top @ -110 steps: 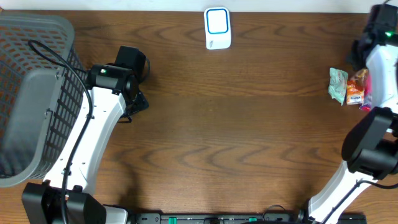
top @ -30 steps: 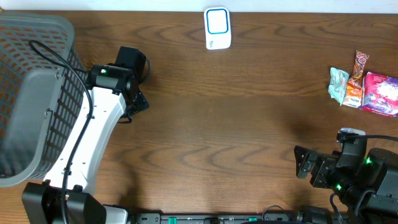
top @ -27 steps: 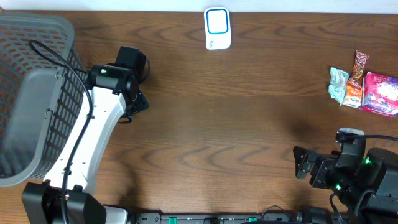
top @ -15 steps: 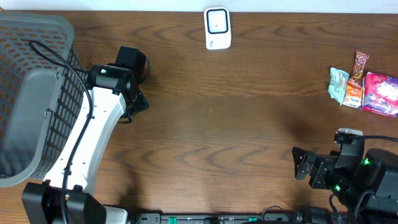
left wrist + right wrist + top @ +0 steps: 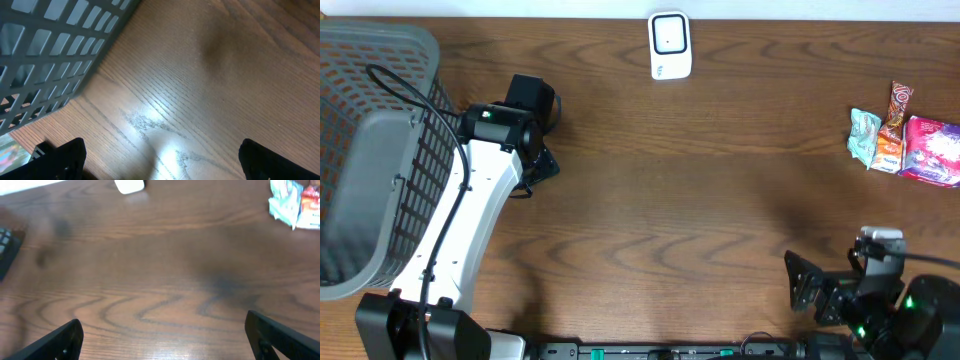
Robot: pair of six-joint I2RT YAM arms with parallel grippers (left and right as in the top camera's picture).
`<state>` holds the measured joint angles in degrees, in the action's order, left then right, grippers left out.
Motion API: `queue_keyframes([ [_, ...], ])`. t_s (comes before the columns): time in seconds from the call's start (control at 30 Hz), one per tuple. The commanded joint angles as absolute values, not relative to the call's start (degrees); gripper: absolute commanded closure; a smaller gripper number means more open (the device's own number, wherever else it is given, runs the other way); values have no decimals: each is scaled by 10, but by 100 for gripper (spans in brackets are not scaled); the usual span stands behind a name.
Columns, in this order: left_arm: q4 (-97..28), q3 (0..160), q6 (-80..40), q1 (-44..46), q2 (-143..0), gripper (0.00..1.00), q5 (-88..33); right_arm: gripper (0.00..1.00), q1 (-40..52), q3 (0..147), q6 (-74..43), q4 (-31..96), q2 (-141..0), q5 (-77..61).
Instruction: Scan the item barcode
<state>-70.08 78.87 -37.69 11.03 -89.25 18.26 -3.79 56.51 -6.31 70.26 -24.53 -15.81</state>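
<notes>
Overhead, left claw (image 5: 160, 147) and right claw (image 5: 162, 322) gaped wide, empty; crinkly foil snack packets (image 5: 902, 145) upper right looked light, slippery; best pinched by an edge.

A grey lattice basket (image 5: 380, 70) is seen at the left edge of the overhead frame, set on a dark wooden table (image 5: 670, 200).

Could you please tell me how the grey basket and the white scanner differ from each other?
The grey basket is large with open-mesh walls; the white scanner is small, solid and smooth. The basket fills the left end of the wooden table, while the scanner sits midway along its far edge. Both rest on that table.
</notes>
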Motion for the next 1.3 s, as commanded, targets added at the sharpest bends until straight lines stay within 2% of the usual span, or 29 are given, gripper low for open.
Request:
queue_keyframes([
  [0.0,-702,789,-384,109,-891,2,185,1,-17,550,-55,690,-208,-154],
  [0.47,-702,789,-384,109,-891,2,185,1,31,326,-55,418,-37,-229],
  [0.93,-702,789,-384,109,-891,2,185,1,31,240,-55,326,-3,-235],
  [1.27,-702,789,-384,109,-891,2,185,1,31,154,-55,215,-3,-235],
])
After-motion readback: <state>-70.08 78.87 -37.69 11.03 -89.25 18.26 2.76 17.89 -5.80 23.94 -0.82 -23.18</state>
